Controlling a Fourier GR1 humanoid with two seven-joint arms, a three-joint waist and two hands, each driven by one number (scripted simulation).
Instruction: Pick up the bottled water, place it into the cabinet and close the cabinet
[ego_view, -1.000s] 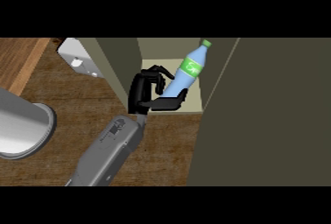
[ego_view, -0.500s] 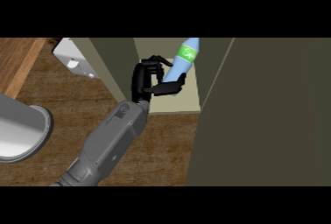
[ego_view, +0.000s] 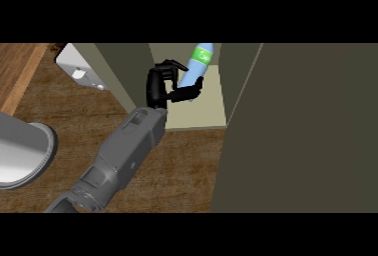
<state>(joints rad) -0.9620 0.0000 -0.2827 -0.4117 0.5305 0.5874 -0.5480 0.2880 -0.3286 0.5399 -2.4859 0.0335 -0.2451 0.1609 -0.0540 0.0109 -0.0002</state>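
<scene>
You see the open cabinet (ego_view: 193, 112), its pale shelf empty, and above it the bottled water (ego_view: 196, 67), tilted, green label near the top. Your hand (ego_view: 164, 85), on the one forearm in view, grasps the bottle's lower body inside the cabinet opening. A metal pot (ego_view: 18, 155) sits on the wooden counter (ego_view: 81, 120) at left.

Counter (ego_view: 184, 160): dark wood grain, matt. Cabinet (ego_view: 295, 130): olive panels, smooth, matt. Bottled water (ego_view: 196, 67): pale blue clear plastic w/ green label. Robot hand (ego_view: 164, 85): black, slightly glossy. Pot (ego_view: 18, 155): brushed metal.

Boxy grey forearm (ego_view: 122, 155) with bevelled panels, slim black wrist, black hand (ego_view: 164, 82), jointed black fingers (ego_view: 186, 93)
</scene>
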